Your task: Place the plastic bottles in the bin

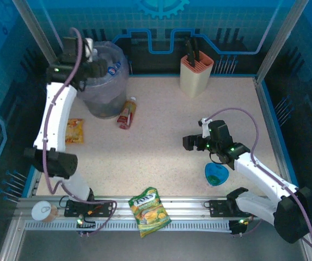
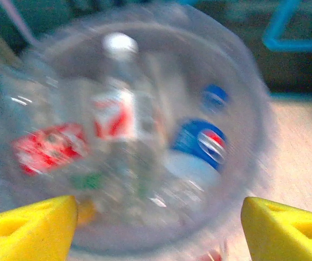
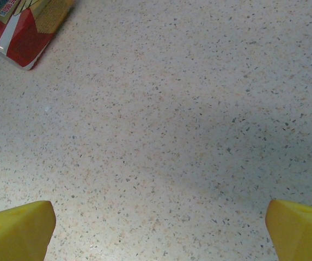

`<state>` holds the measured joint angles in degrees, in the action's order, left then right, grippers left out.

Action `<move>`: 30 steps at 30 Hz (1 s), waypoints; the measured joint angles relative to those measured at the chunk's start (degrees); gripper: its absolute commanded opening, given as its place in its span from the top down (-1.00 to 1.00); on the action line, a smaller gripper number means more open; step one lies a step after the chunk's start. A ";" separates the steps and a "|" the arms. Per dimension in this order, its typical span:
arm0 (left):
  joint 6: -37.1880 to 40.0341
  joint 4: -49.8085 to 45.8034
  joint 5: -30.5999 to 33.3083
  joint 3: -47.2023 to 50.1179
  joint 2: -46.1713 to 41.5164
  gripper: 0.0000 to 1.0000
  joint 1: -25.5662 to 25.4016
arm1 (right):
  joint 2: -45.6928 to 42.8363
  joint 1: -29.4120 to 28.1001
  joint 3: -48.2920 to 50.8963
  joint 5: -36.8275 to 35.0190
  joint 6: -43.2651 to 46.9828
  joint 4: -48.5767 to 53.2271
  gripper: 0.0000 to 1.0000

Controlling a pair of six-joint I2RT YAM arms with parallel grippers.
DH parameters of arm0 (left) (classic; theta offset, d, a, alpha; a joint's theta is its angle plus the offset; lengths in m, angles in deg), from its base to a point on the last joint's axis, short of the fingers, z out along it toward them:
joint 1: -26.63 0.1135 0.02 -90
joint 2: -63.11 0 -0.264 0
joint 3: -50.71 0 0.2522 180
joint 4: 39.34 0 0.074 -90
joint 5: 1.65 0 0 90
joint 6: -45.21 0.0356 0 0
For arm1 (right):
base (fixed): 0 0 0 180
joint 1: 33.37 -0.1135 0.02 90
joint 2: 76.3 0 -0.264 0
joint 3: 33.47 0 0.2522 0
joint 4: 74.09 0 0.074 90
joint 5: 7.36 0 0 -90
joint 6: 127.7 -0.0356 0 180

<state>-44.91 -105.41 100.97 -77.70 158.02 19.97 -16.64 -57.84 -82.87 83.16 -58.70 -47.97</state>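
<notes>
Found left tool (image 2: 158, 209) hanging over the bin (image 1: 105, 95) at the far left of the counter (image 1: 161, 157), jaws apart, nothing between them. Saw several bottles down inside the liner: a clear one with a red-and-white label (image 2: 120, 117), a red-labelled one (image 2: 49, 147), a blue-labelled one (image 2: 202, 144). Left wrist view blurred, so left the exact count open.

Spotted one bottle left out (image 1: 127, 113), lying on its side just beside the bin's base, perhaps touching it; could not tell which.

Found right tool (image 1: 191, 142) low over bare counter, well apart from that bottle, jaws spread wide and empty.

Risks, as judged:
- Could snag the crinkled liner or tip the bin if the left tool dropped straight down for the stray, given how close the two lie.
- Could set the bottle rolling with an off-centre pinch; round body, lying flat.
- Could bring the arms together if both went for it.
- Could clip the blue bowl (image 1: 216, 174) on a careless right-arm swing.
- Could mistake the yellow snack bag (image 1: 74, 130) near the bin for a target.
</notes>
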 measured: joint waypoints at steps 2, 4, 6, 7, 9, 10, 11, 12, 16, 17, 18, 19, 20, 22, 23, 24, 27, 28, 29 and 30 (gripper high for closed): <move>0.20 1.22 0.44 6.23 -3.50 -0.60 -4.72 | 0.20 0.00 -0.17 -0.09 -0.02 -0.02 -0.99; 0.20 2.23 1.33 12.04 -6.29 -0.60 -9.14 | 0.57 0.00 -0.37 -0.09 -0.02 0.02 -0.99; 0.11 3.10 3.76 16.65 -7.96 -0.61 -12.98 | 0.92 0.00 -0.46 -0.35 -0.07 -0.02 -0.99; 0.11 3.28 5.77 18.34 -8.15 -0.62 -15.19 | 0.96 0.00 -0.46 -0.50 -0.22 0.00 -0.99; 0.09 3.58 9.33 20.39 -7.72 -0.64 -19.30 | 0.96 0.00 -0.46 -0.90 -0.61 -0.07 -0.99; 0.07 4.11 10.86 21.35 -7.32 -0.64 -21.16 | 0.96 0.00 -0.46 -1.11 -0.81 -0.20 -0.99; 0.04 4.63 12.04 22.29 -6.82 -0.65 -22.77 | 0.96 0.00 -0.46 -1.36 -1.11 -0.39 -0.99; -0.04 4.94 12.74 22.95 -6.10 -0.66 -23.96 | 0.94 0.00 -0.46 -1.57 -1.31 -0.50 -0.99; -1.05 6.19 15.43 24.17 -0.26 -0.77 -25.29 | 0.37 0.00 -0.22 -1.57 -1.51 -0.66 -0.99; -1.22 6.54 16.35 24.17 1.97 -0.79 -25.29 | 0.11 0.00 -0.09 -1.57 -1.51 -0.66 -0.99; -1.33 6.82 16.98 24.22 4.00 -0.82 -25.16 | -0.13 0.00 0.02 -1.57 -1.49 -0.59 -0.99; -1.42 7.37 17.62 24.30 6.27 -0.85 -24.92 | -0.46 0.02 0.20 -1.57 -1.46 -0.55 -0.99; -1.44 8.07 17.84 24.52 8.41 -0.89 -24.63 | -0.76 0.04 0.35 -1.57 -1.46 -0.46 -0.99; -1.44 8.76 18.05 24.50 12.09 -0.93 -23.78 | -1.36 0.07 0.76 -1.57 -1.44 -0.37 -0.99; -1.33 9.27 18.29 24.50 13.86 -0.94 -23.15 | -1.62 0.07 0.92 -1.57 -1.40 -0.13 -0.99; -1.25 9.64 18.53 24.48 15.17 -0.95 -22.58 | -1.84 0.07 0.96 -1.57 -1.27 0.11 -0.99; -0.94 11.19 18.88 24.44 19.08 -0.97 -20.15 | -2.91 0.15 1.18 -1.57 -0.96 0.83 -0.99; -0.76 11.80 18.95 24.44 20.20 -0.98 -19.28 | -3.48 0.17 1.20 -1.64 -0.83 1.14 -0.99; -0.33 12.33 19.10 24.39 21.16 -0.98 -18.40 | -4.00 0.17 1.22 -1.64 -0.79 1.36 -0.99; 0.07 12.61 19.15 24.24 21.92 -0.99 -17.77 | -4.50 0.17 1.27 -1.64 -0.61 1.40 -0.99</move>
<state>-44.84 -92.80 120.12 -53.46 179.95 2.20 -21.15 -57.66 -81.60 81.52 -59.31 -46.57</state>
